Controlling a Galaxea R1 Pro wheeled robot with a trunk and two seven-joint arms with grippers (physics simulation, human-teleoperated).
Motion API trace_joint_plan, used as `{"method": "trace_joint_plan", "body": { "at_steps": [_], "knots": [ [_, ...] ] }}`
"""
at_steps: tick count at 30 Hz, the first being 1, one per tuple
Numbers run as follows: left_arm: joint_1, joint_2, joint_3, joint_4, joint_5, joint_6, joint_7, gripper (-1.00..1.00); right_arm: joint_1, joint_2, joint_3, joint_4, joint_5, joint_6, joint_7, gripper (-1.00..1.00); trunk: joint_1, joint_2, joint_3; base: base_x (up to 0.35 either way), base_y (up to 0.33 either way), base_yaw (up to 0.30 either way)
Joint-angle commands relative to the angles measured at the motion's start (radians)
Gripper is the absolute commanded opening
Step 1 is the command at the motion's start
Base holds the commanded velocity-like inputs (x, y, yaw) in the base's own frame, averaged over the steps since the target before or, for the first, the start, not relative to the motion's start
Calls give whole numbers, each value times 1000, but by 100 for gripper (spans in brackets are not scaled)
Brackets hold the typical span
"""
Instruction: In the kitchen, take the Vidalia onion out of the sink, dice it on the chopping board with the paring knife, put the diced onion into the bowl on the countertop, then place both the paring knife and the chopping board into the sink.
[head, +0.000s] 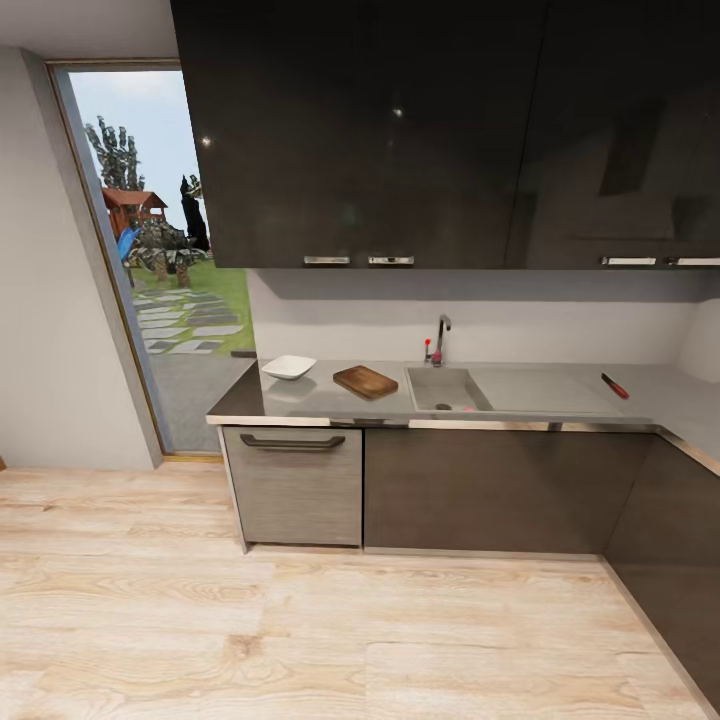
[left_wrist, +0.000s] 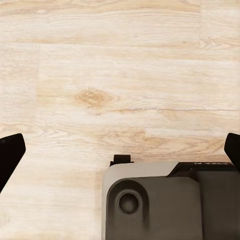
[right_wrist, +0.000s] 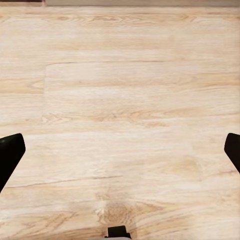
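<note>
Head camera faces the countertop (head: 330, 400) from across the room; both wrist cameras look down, sharing the wooden floor (left_wrist: 120, 75)

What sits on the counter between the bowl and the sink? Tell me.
In the head view, the chopping board lies on the countertop between the bowl and the sink, apart from both.

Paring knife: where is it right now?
In the head view, the paring knife lies on the countertop at the drainboard's right end, far from the chopping board.
</note>
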Motion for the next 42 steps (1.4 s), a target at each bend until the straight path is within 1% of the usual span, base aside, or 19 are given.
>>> {"method": "trace_joint_plan", "body": {
  "at_steps": [1,6,34,37,39,40,41,42],
  "knots": [
    [0,1,1,0,1,-2,0,100,0,0,0,1,-1,-3,-3,100,0,0,0,0,0,0],
    [0,4,2,0,1,-2,0,100,0,1,0,1,-1,-3,-2,100,0,0,0,181,0,0],
    [0,4,1,1,1,-2,0,100,0,1,-3,1,-3,-2,-5,100,0,0,0,314,0,0],
    [0,4,0,1,1,-2,0,100,0,5,-6,-25,-3,5,-16,100,0,0,0,74,0,0],
    [0,4,1,1,1,-2,0,100,-1,6,-6,-73,-2,20,-45,100,0,0,0,31,0,0],
    [0,5,1,1,1,-2,0,100,-1,6,-6,-130,-1,45,-78,100,0,0,0,17,0,0],
    [0,5,1,2,1,-2,0,100,-1,7,-5,-204,-1,85,-122,100,0,0,0,11,0,0],
    [0,5,1,1,1,-2,0,100,-2,8,-5,-245,-1,114,-146,100,0,0,0,9,0,0]
  ]
}}
